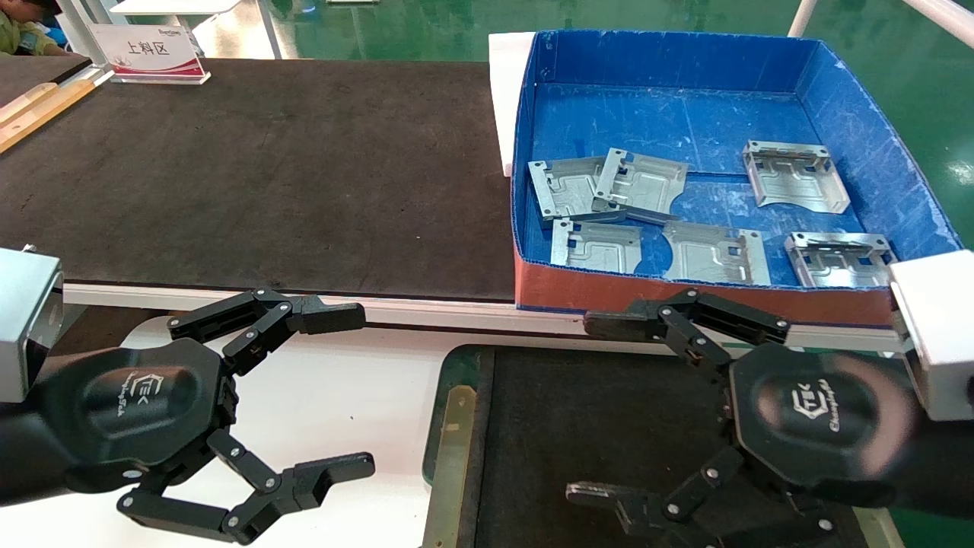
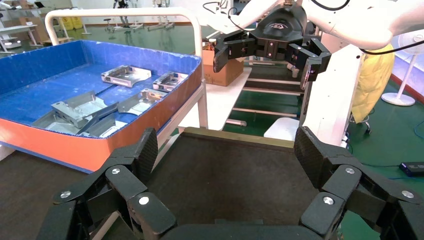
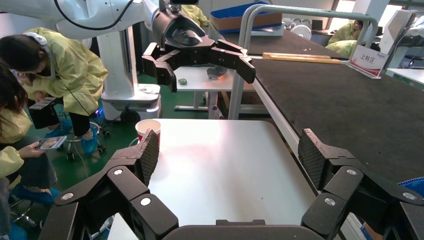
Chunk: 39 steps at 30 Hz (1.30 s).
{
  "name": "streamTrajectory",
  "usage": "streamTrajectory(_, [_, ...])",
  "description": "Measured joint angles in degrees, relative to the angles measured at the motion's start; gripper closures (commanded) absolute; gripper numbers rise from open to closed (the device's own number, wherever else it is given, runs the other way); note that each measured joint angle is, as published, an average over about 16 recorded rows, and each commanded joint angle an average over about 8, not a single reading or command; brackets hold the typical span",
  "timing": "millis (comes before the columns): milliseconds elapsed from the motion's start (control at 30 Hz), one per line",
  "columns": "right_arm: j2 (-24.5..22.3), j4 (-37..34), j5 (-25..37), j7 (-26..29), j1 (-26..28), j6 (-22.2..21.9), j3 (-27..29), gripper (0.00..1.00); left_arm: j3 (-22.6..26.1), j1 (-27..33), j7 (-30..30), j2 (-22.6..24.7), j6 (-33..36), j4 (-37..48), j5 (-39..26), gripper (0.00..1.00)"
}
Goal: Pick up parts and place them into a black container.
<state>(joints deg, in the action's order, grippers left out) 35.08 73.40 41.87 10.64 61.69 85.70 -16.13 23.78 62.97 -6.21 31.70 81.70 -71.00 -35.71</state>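
Several silver-grey stamped parts (image 1: 715,253) lie flat in the blue box (image 1: 867,129) at the back right; two of them (image 1: 639,183) overlap. They also show in the left wrist view (image 2: 75,107). The black container (image 1: 454,441), a shallow tray with a felt floor and a brass rim, sits at the front centre and holds nothing visible. My left gripper (image 1: 346,390) is open and empty over the white table, left of the tray. My right gripper (image 1: 593,411) is open and empty over the tray, below the box's red front. The left wrist view looks across the tray's floor (image 2: 225,175).
A big black table mat (image 1: 266,167) covers the bench left of the blue box. A white sign (image 1: 148,53) and wooden strips (image 1: 38,106) stand at its far left. A white table (image 3: 225,165) lies under my left arm. A paper cup (image 3: 148,127) and people (image 3: 60,75) are beyond it.
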Motion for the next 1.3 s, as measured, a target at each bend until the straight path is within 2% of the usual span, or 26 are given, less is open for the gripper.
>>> streamTrajectory(267, [0.0, 0.0, 0.0, 0.0, 0.0, 0.0, 0.0, 0.00, 0.0, 0.0, 0.0, 0.0, 0.0, 0.0, 0.0, 0.01])
streamTrajectory(533, [0.0, 0.0, 0.0, 0.0, 0.0, 0.0, 0.0, 0.00, 0.0, 0.0, 0.0, 0.0, 0.0, 0.0, 0.0, 1.00])
streamTrajectory(1300, [0.0, 0.0, 0.0, 0.0, 0.0, 0.0, 0.0, 0.00, 0.0, 0.0, 0.0, 0.0, 0.0, 0.0, 0.0, 1.00])
